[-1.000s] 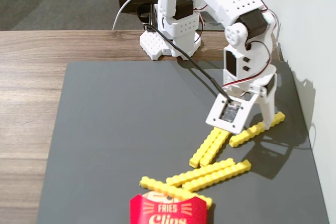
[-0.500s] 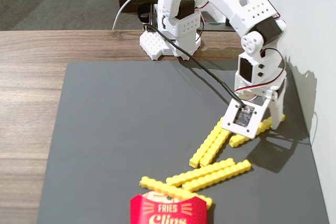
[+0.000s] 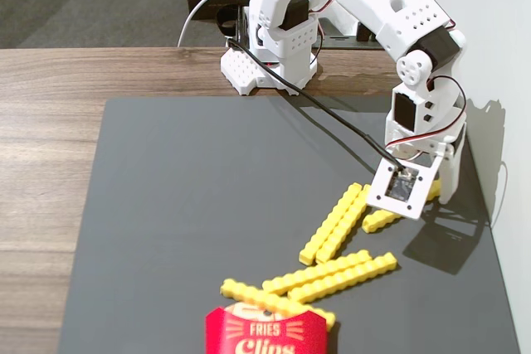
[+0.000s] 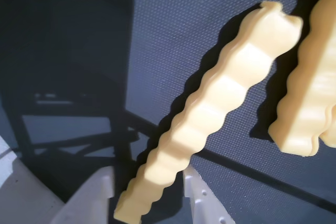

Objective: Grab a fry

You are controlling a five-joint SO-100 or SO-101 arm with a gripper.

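The fry (image 4: 220,93), a bright yellow studded stick, lies on the dark mat and runs from the upper right down to the bottom of the wrist view. My gripper (image 4: 148,172) is open and straddles its near end. The left finger (image 4: 92,198) stands apart from the fry with a dark gap, and the right finger (image 4: 202,200) is close beside it. In the fixed view the gripper (image 3: 433,195) is low over the mat at the right, over the right end of this fry (image 3: 380,220).
Another fry (image 4: 310,87) lies just to the right. In the fixed view two fries (image 3: 336,221) lie left of the gripper, two more (image 3: 340,275) lie nearer, and one (image 3: 265,298) lies by the red FRIES carton (image 3: 265,333). The mat (image 3: 207,205) lies on a wooden table.
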